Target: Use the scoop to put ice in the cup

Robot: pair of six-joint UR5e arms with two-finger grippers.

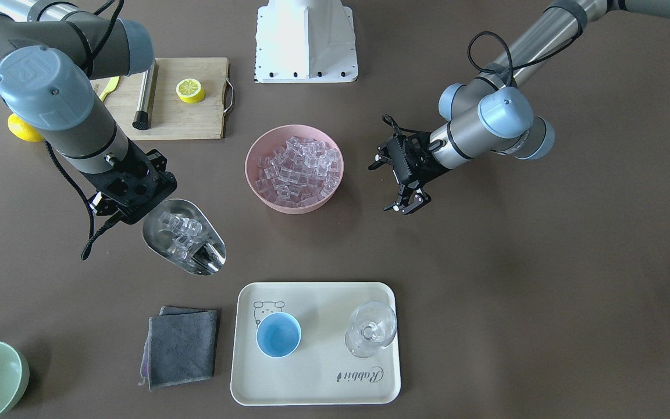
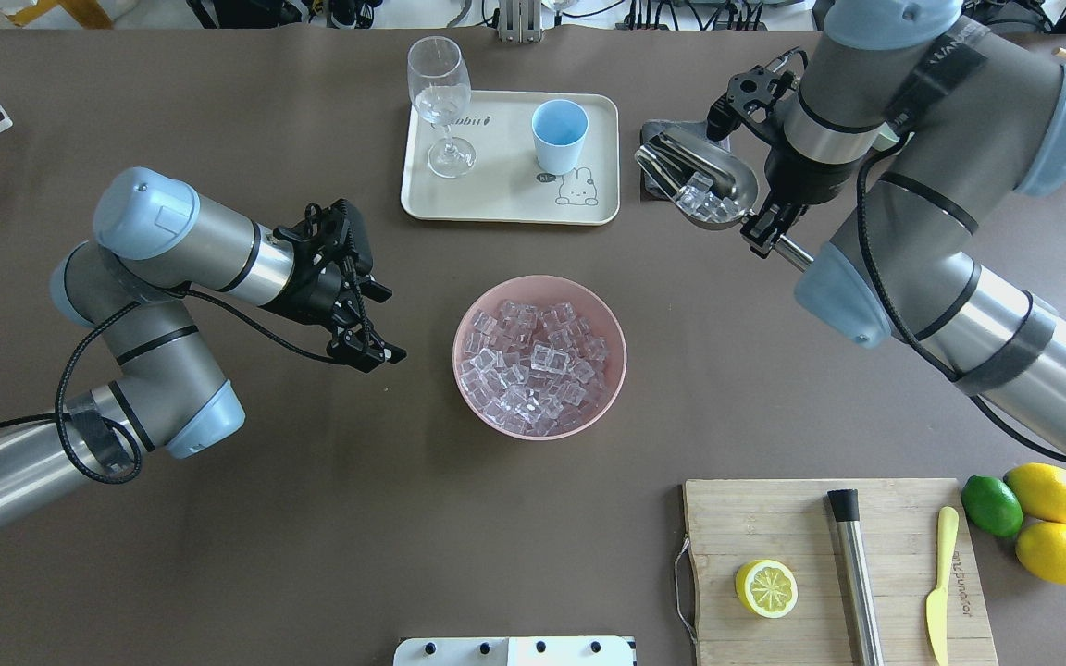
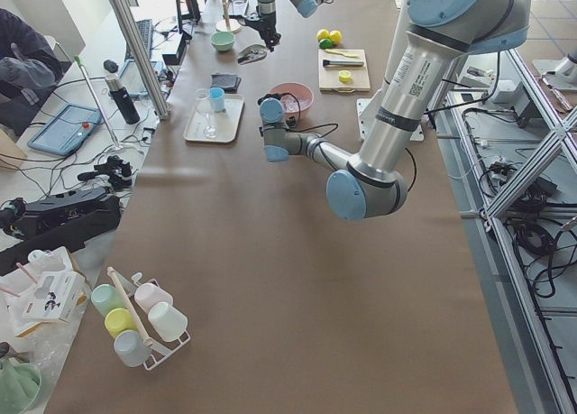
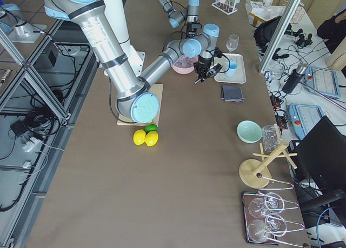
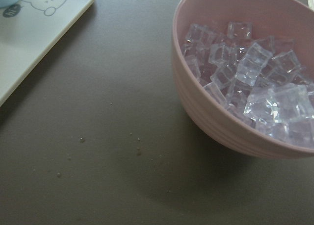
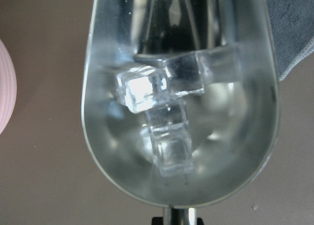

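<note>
Several ice cubes (image 6: 169, 112): in scoop (image 1: 186, 244)
Right gripper (image 1: 134, 205): pinching scoop handle
Left gripper (image 1: 407, 205): jaws spread, beside bowl (image 1: 249, 169)
Cup (image 1: 278, 334): on tray (image 1: 312, 384), side nearer scoop

Ice (image 1: 181, 231) in scoop (image 1: 210, 257); cup (image 1: 278, 334) upright

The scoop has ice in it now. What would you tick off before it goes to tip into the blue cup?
1. Load: ok, several cubes of ice lie in the scoop.
2. Grip: ok, the right end effector is shut on the scoop's handle.
3. Target: ok, the cup is upright and empty on the tray.
4. Scoop over cup: not ok, it hangs off to the tray's side.
5. Path: ok, the wine glass stands beyond the cup.
6. Other arm: ok, the left end effector is open and empty beside the pink bowl.
</note>
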